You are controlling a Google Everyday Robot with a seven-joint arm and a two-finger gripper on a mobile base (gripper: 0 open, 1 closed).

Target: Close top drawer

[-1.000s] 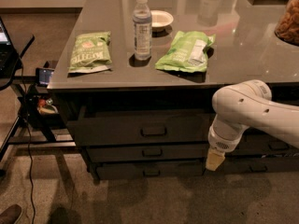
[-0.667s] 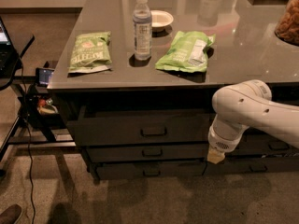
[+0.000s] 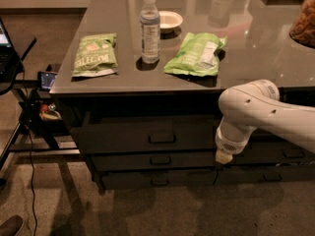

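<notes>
The top drawer (image 3: 147, 136) is a wide dark grey drawer under the table top, with a small loop handle (image 3: 162, 137) at its centre. It stands out a little from the two drawers below it. My white arm comes in from the right, and the gripper (image 3: 224, 157) hangs at its end, in front of the drawers at the right of the top drawer's front, about level with the second drawer. Its pale tip shows.
On the grey table top (image 3: 246, 58) lie two green snack bags (image 3: 94, 54) (image 3: 196, 54), a water bottle (image 3: 149, 28) and a small white bowl (image 3: 169, 19). A stand with cables (image 3: 29, 112) is at the left. A shoe tip (image 3: 10, 225) shows at bottom left.
The gripper has edged slightly toward the drawers. The drawer looks unchanged.
</notes>
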